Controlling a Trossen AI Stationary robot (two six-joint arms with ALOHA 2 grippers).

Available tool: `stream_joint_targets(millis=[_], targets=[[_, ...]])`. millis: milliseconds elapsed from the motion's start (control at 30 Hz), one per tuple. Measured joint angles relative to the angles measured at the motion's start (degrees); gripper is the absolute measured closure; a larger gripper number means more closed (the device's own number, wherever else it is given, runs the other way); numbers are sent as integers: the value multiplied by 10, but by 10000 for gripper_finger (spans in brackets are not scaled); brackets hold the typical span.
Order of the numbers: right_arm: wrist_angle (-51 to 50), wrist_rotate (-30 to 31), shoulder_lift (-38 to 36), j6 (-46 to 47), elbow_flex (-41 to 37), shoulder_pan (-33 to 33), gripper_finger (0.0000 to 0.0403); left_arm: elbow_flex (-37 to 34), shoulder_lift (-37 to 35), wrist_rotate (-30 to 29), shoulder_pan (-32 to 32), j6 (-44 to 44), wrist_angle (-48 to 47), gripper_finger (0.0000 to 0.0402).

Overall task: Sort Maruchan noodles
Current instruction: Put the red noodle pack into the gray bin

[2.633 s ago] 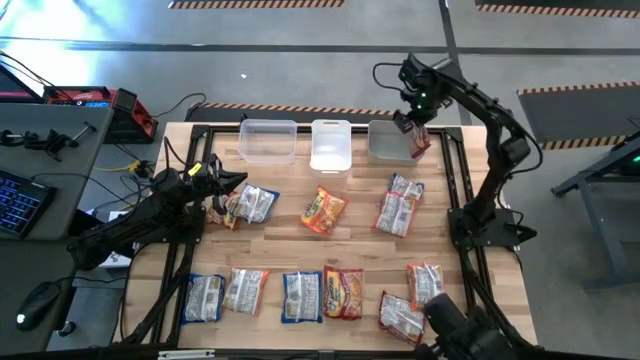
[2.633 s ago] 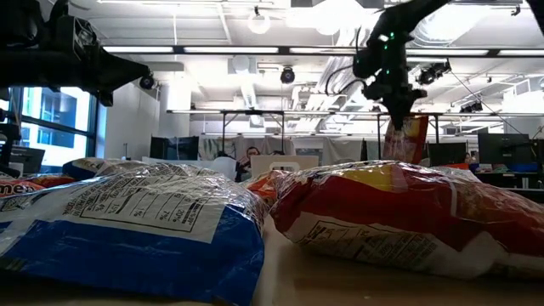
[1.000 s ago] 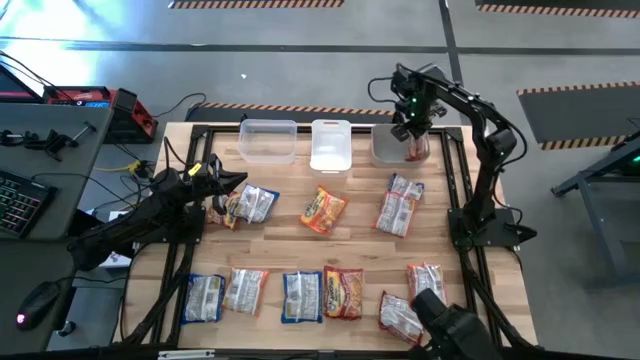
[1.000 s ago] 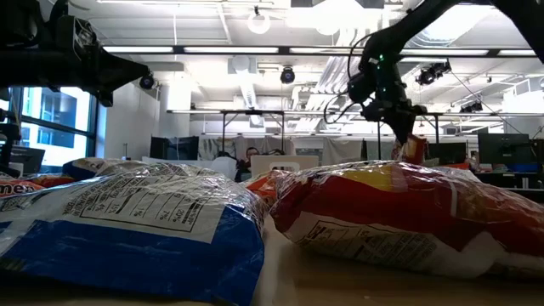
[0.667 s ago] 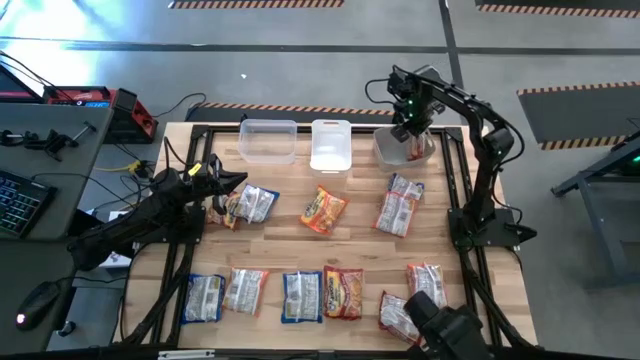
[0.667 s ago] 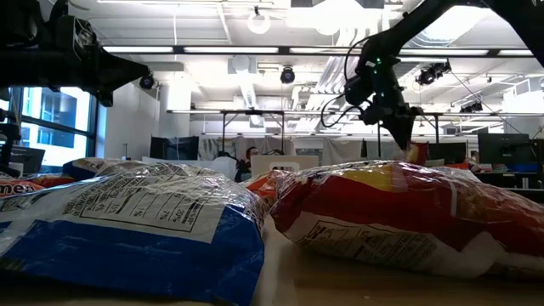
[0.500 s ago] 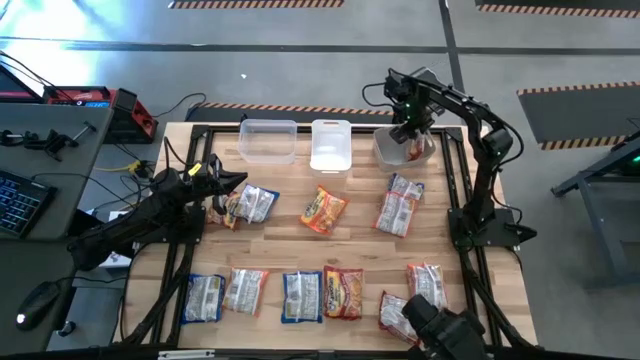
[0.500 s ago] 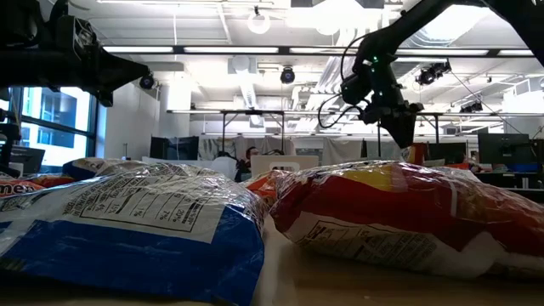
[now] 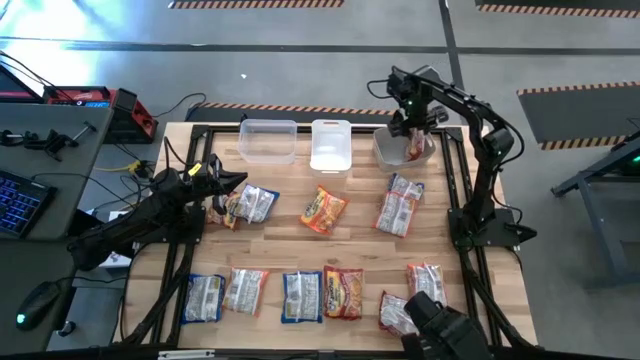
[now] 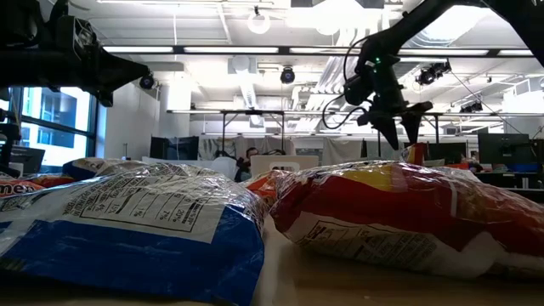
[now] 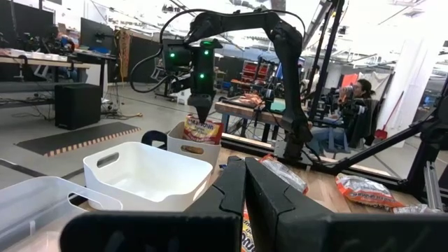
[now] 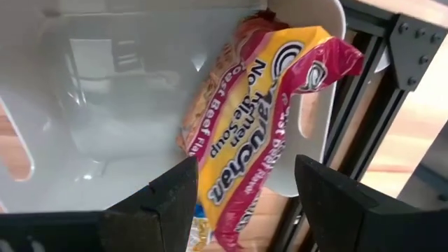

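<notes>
Release had just happened: the right gripper (image 12: 241,199) stood spread above the clear plastic bin (image 9: 385,152), the red-and-yellow noodle packet (image 12: 259,119) it had carried now leaning inside. Left gripper (image 11: 245,192) waited clenched, empty, near the table's left edge; one packet looked sorted, with many remaining.

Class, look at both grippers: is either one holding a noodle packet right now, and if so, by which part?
Neither. The right gripper is open above the red packet, which leans in the right-hand bin. The left gripper is shut on nothing.

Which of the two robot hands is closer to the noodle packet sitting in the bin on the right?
The right one. The right gripper hangs open just above the packet leaning in the bin. The left gripper waits shut across the table, by another packet.
</notes>
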Motion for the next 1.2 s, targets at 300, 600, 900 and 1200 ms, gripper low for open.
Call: stream_joint_targets(millis=[300,600,900,1200], targets=[[2,-9,0,27,0,-2,187,0,0,9,0,0,0,401],[42,-12,-10,44,-27,-8,188,0,0,10,0,-11,0,401],[167,6,-136,40,-167,2,193,0,0,10,0,-10,0,401],[300,-49,-209,84,-314,-9,194,0,0,10,0,-10,0,401]])
